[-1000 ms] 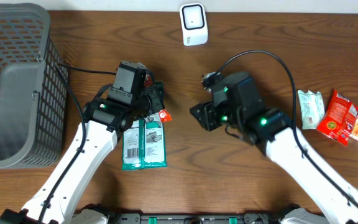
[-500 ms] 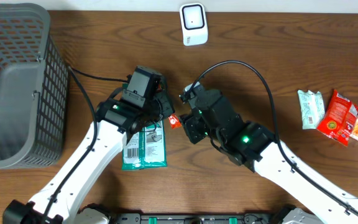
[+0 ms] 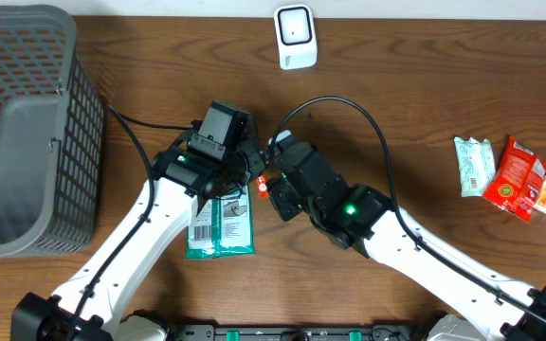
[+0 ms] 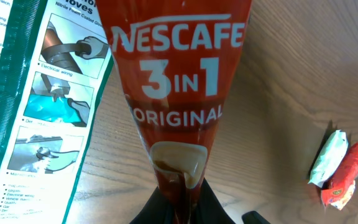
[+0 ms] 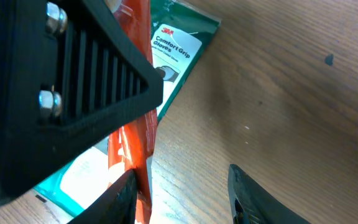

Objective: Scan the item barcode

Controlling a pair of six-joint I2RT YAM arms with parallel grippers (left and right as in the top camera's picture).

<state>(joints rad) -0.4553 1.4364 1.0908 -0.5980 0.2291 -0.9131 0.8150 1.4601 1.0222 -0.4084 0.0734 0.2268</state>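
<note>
Brown wooden table (image 3: 463, 76) with white scanner (image 3: 294, 36)

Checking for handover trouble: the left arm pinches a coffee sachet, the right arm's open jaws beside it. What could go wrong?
The left jaws pinch the sachet by one end; a nudge from the right jaws could twist it loose. Both arms crowd above the glove pack and could collide.

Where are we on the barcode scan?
Done: the coffee sachet is clamped in the left gripper. In hand: the right gripper, open, sits beside the sachet, apparently to take or steady it. Still to do: showing the barcode to the white scanner at the table's far edge; the sachet is well short of it.
</note>
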